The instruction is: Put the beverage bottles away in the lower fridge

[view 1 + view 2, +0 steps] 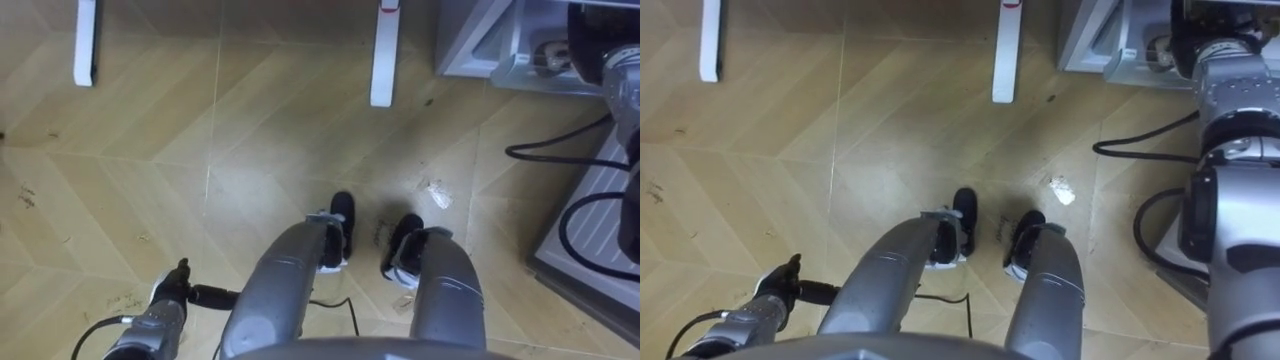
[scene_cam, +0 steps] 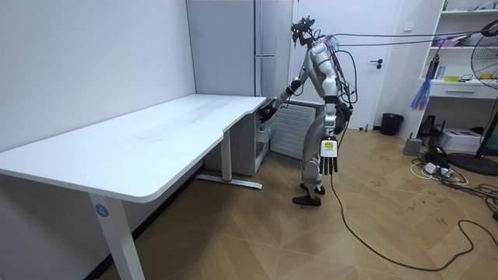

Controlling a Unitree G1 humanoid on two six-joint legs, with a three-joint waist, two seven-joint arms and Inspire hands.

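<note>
I stand on the wooden floor between the white table [image 2: 156,132] and the tall grey fridge [image 2: 261,47]. My right arm reaches out to the fridge's lower part, where my right hand [image 2: 267,111] is at the open compartment [image 1: 1110,45]. The hand's fingers are hidden there. The lower door [image 2: 289,128] stands open beside my legs; its grey panel [image 1: 600,230] shows at the right. My left hand [image 2: 330,159] hangs at my side with straight fingers and holds nothing, also seen from above as my left hand [image 1: 168,300]. I see a drink in the open compartment.
The table's white feet [image 1: 384,55] lie on the floor ahead of me. A small white scrap [image 1: 436,193] lies near my right foot. Shelves, a fan and a black bin [image 2: 391,123] stand across the room.
</note>
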